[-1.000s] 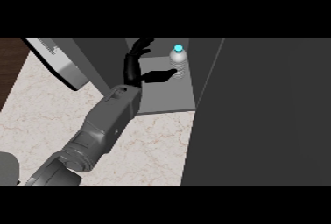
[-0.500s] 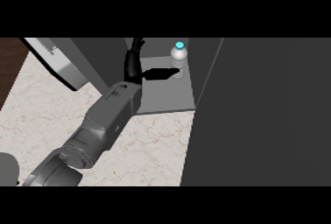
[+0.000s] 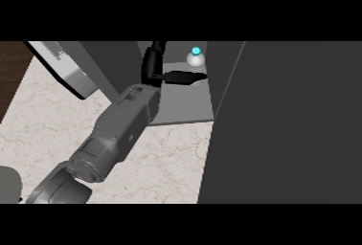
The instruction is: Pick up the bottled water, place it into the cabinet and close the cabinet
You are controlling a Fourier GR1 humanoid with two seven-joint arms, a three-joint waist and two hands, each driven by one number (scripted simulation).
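The bottled water (image 3: 196, 58) is standing upright inside the cabinet (image 3: 185, 107), toward the back. My left hand (image 3: 164, 72) is just beside it, fingers straight and apart, thumb pointing at the bottle's base, not wrapped around it.

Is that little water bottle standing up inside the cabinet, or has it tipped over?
Standing up. The bottle sits inside the open cabinet with its blue cap on top, and the hand is just in front of it.

A blocky grey forearm (image 3: 120, 129) of jointed segments ends in a slim black hand (image 3: 170, 74).
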